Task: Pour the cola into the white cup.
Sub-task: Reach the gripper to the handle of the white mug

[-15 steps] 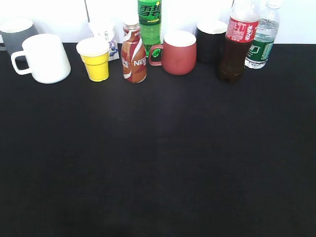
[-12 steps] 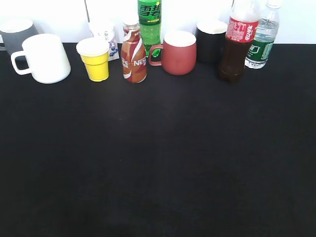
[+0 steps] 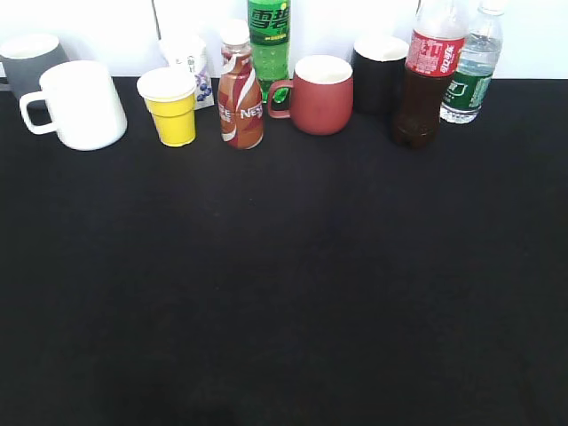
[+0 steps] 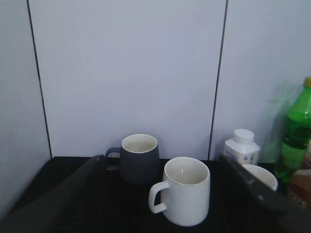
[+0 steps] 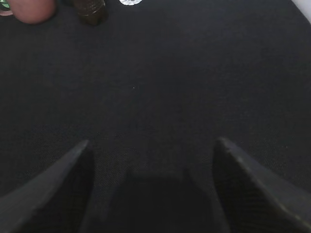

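Cola bottle (image 3: pixel 429 75) part full, back-right; white cup (image 4: pixel 183 191) empty, back-left; black desk (image 3: pixel 284 284) foreground bare; left pincer (image 4: pixel 180 194) and right pincer (image 5: pixel 153 189) both spread apart.

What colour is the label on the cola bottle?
Red with white lettering, on the cola bottle; clearest in the exterior view.

this looks like a staged test bench in a lab, not a home or kitchen. a counter (image 3: pixel 284 284) draped in plain black cloth stands against bare white wall panels (image 4: pixel 126 73) with thin dark seams. along its far edge, drinks and cups stand in a neat row: a white cup (image 3: pixel 80 105), a small yellow cup (image 3: pixel 171 106), a red mug (image 3: pixel 321 94), the cola (image 3: pixel 428 75) and a green soda bottle (image 3: pixel 269 40).
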{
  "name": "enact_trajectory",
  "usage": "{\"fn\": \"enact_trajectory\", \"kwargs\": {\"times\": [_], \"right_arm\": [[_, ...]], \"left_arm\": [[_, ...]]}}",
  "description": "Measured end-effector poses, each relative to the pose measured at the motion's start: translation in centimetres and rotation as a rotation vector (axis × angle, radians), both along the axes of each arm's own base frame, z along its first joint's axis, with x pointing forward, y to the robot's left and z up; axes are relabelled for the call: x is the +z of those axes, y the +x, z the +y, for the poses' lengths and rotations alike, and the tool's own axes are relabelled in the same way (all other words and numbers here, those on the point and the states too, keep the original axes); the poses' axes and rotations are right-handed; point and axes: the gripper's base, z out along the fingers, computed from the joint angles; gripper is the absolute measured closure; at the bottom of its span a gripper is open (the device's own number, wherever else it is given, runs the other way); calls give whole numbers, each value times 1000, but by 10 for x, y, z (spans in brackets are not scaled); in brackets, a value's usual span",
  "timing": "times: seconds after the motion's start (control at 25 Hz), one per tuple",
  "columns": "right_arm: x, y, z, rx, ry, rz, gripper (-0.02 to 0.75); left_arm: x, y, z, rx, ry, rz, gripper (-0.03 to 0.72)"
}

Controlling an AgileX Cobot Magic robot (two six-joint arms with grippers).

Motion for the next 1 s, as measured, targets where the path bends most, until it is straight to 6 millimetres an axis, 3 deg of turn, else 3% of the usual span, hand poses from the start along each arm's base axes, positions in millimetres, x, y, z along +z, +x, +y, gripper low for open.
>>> {"fn": "enact_trajectory", "kwargs": {"times": [0.16,0.24,0.36,0.52,0.76,1.0], "right_arm": [[0,0,0,0,0,0,164],[0,0,0,0,0,0,164],[0,0,0,0,0,0,164],[0,0,0,0,0,0,164],[0,0,0,0,0,0,164],[0,0,0,0,0,0,164]], "left_arm": [[-17,91,1,11,-17,84,162],[-41,133,2,19,-15,135,181],[-80,176,2,27,-10,192,226],[-118,206,3,32,0,190,244],[-181,230,3,36,7,282,244],[-211,286,5,66,-11,288,244]]}}
